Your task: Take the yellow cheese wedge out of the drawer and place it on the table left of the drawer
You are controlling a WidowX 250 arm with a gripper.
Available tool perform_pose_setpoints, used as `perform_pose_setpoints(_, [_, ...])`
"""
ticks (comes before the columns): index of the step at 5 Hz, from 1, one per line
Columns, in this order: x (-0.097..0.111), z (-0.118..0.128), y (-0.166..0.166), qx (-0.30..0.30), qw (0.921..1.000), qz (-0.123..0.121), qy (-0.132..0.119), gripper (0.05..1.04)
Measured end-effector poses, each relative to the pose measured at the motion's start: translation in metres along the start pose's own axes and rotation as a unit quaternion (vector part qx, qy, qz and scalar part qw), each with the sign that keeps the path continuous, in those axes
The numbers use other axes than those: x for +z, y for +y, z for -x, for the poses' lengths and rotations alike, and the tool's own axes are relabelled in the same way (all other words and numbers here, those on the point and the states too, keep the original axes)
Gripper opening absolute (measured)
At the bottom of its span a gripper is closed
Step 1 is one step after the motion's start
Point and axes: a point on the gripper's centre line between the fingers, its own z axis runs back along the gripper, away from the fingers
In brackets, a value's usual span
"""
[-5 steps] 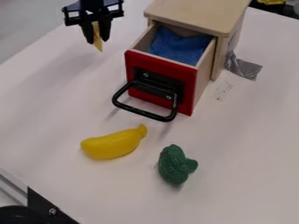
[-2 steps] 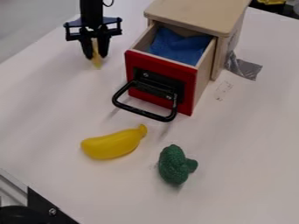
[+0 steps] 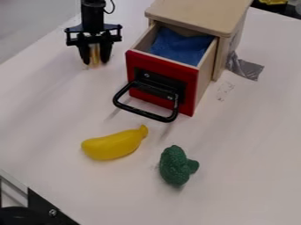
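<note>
A thin object (image 3: 94,55) is left of the open drawer (image 3: 191,83), which has a cloth (image 3: 182,46) in it. Before the drawer, a banana (image 3: 113,145) lies left of the broccoli (image 3: 175,166).

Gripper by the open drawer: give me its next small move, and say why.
Probably raise the gripper straight up with its fingers apart. They look open around the small yellow object, low over the table beside the drawer, so a sideways shift could knock it. Whether they touch it, I can't tell.
</note>
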Motion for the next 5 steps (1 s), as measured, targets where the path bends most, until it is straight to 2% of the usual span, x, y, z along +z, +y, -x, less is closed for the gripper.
perform_pose_setpoints(1, [0.000,0.006,0.000,0.000,1.0000,0.004,0.009,0.973])
perform_pose_setpoints(4, [0.069,0.024,0.001,-0.015,0.9973,0.072,-0.006,1.000])
perform_pose_setpoints(5, [0.082,0.036,-0.003,-0.032,0.9967,0.072,-0.017,1.000])
